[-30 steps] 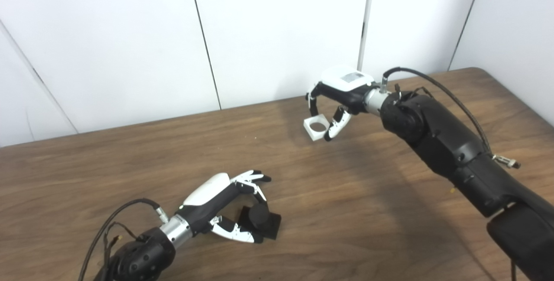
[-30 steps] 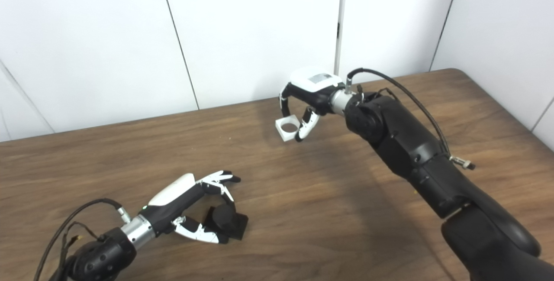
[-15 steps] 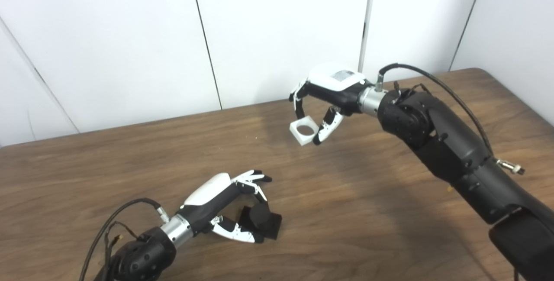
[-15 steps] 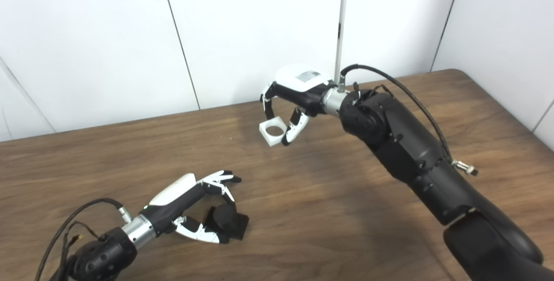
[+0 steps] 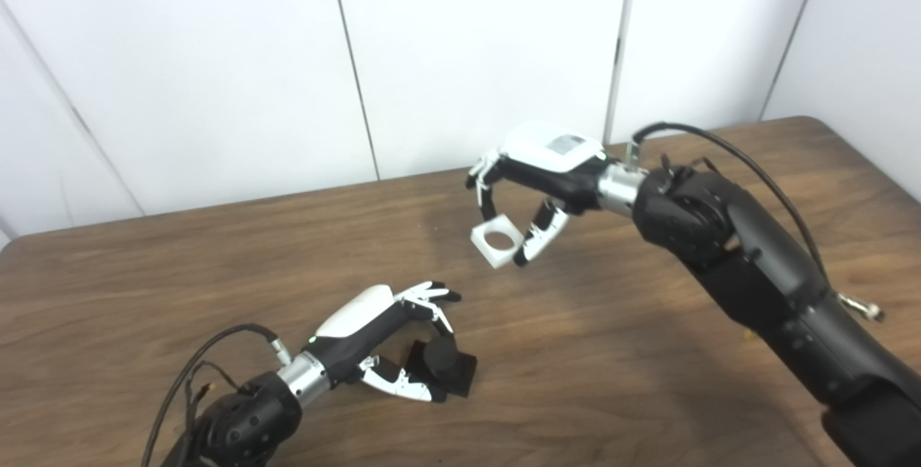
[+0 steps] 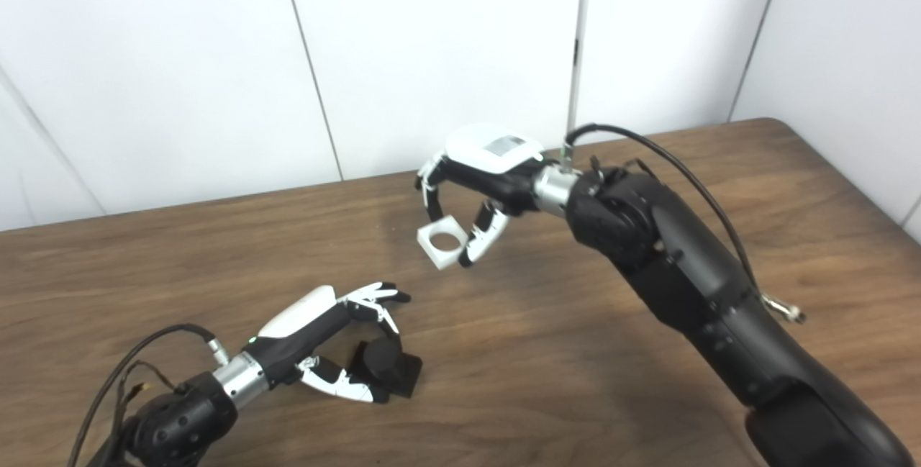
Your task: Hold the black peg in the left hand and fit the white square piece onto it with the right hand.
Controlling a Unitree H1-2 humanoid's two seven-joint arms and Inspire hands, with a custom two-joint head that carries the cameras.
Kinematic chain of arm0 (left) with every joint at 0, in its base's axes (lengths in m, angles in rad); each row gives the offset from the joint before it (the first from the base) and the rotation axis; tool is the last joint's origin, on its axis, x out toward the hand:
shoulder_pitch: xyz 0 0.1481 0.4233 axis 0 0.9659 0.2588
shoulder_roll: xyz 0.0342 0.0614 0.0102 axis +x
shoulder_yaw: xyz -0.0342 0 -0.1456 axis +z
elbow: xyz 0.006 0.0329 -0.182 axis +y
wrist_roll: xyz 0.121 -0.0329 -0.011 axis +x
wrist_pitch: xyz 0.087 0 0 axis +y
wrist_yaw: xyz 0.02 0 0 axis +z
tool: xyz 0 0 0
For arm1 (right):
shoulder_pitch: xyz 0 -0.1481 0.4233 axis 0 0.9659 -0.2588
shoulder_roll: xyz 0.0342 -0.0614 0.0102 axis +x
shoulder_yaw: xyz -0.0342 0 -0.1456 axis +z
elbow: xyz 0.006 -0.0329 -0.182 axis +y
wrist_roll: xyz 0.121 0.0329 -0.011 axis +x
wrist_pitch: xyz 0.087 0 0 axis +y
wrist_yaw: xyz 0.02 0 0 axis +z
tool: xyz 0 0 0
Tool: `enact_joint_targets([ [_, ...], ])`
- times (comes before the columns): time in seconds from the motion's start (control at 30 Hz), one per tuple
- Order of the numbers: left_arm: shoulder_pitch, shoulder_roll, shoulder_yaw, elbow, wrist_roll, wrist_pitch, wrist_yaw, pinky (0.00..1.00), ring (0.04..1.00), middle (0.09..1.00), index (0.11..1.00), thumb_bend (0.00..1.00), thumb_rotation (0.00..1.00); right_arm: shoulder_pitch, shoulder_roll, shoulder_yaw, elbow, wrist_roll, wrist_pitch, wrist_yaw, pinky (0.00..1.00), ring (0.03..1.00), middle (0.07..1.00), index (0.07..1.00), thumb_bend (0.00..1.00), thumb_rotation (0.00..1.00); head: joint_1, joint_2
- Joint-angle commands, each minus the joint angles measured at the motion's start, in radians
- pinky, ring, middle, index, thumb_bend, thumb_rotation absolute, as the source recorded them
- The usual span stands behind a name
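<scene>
left hand (image 5: 374, 323): closed round black peg (image 5: 440, 356) on table (image 5: 647, 352)
right hand (image 5: 536, 172): pinching white square piece (image 5: 496, 240), held above table

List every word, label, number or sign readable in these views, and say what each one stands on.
No text can be read anywhere.
A grey patch, perhaps a label or small screen, sits on the white back of the right hand: too small and blurred to read.
The white square piece, the black peg, the left hand, the table and the wall panels show no markings.
</scene>
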State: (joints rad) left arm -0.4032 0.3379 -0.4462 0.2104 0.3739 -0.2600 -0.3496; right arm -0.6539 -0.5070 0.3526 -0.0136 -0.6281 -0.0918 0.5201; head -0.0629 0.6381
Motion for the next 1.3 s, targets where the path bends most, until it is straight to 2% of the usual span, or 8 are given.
enact_joint_targets([
  [0.0, 0.017, 0.010, -0.028, 0.053, 0.057, 0.075, -0.048, 0.92, 0.977, 0.907, 0.494, 0.51, 0.08, -0.042, 0.001, -0.028, -0.052, 0.026, -0.001, -0.006, 0.76, 0.851, 0.796, 0.480, 0.51, 0.14, 0.011, 0.003],
  [0.43, 0.006, -0.015, -0.036, 0.049, 0.079, 0.098, -0.048, 0.94, 0.985, 0.910, 0.494, 0.51, 0.08, -0.008, -0.010, -0.026, -0.125, 0.082, -0.025, 0.029, 0.74, 0.844, 0.791, 0.479, 0.51, 0.14, 0.111, 0.031],
  [0.7, 0.000, -0.018, -0.041, 0.043, 0.080, 0.117, -0.051, 0.94, 0.989, 0.914, 0.495, 0.51, 0.08, 0.009, -0.007, -0.020, -0.178, 0.115, -0.026, 0.061, 0.72, 0.841, 0.783, 0.479, 0.51, 0.14, 0.131, 0.042],
  [0.97, -0.003, -0.021, -0.039, 0.041, 0.073, 0.122, -0.052, 0.94, 0.988, 0.912, 0.495, 0.51, 0.08, 0.020, 0.004, -0.011, -0.230, 0.121, -0.010, 0.099, 0.77, 0.839, 0.785, 0.480, 0.51, 0.14, 0.145, 0.050],
  [1.27, -0.006, -0.027, -0.040, 0.037, 0.070, 0.131, -0.056, 0.93, 0.986, 0.910, 0.495, 0.51, 0.08, 0.038, 0.016, 0.000, -0.272, 0.130, -0.006, 0.133, 0.77, 0.833, 0.778, 0.480, 0.51, 0.14, 0.163, 0.058],
])
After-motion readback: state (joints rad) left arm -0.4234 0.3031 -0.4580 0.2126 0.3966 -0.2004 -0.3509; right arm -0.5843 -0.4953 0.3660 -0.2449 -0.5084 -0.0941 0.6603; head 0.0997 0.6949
